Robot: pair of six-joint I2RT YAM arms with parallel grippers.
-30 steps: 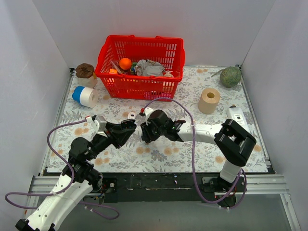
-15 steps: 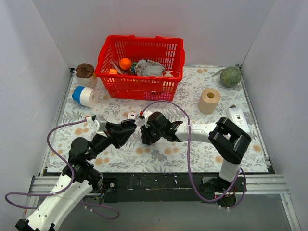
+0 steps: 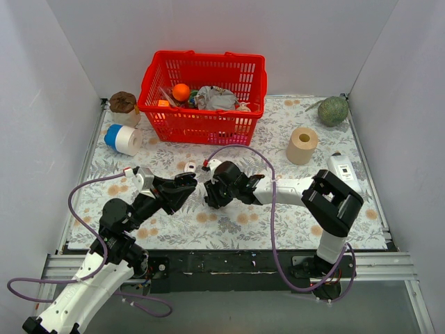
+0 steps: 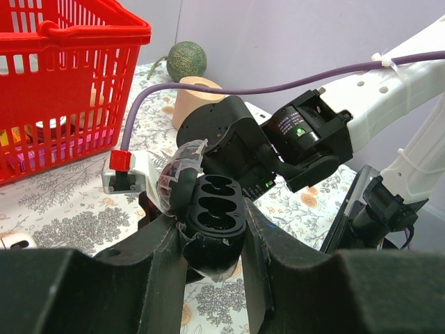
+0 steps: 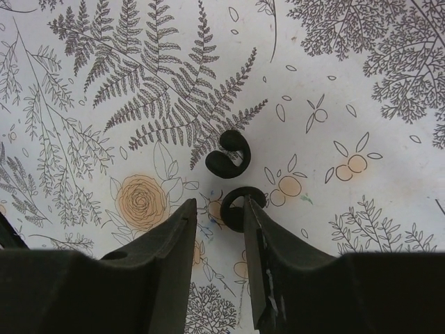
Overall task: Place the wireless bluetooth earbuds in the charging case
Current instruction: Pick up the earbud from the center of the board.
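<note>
The left end effector (image 4: 211, 231) pinches the open case (image 4: 215, 209), empty wells up to receive; the right end effector (image 5: 219, 216) hangs spread above two black earbuds (image 5: 228, 154) on the worktop (image 5: 361, 104), the nearer one at its fingertips, likely for pickup.

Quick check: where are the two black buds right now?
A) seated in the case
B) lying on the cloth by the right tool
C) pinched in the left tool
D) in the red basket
B: the right wrist view shows both buds on the cloth by the right tool; the case in the left tool has empty wells.
</note>
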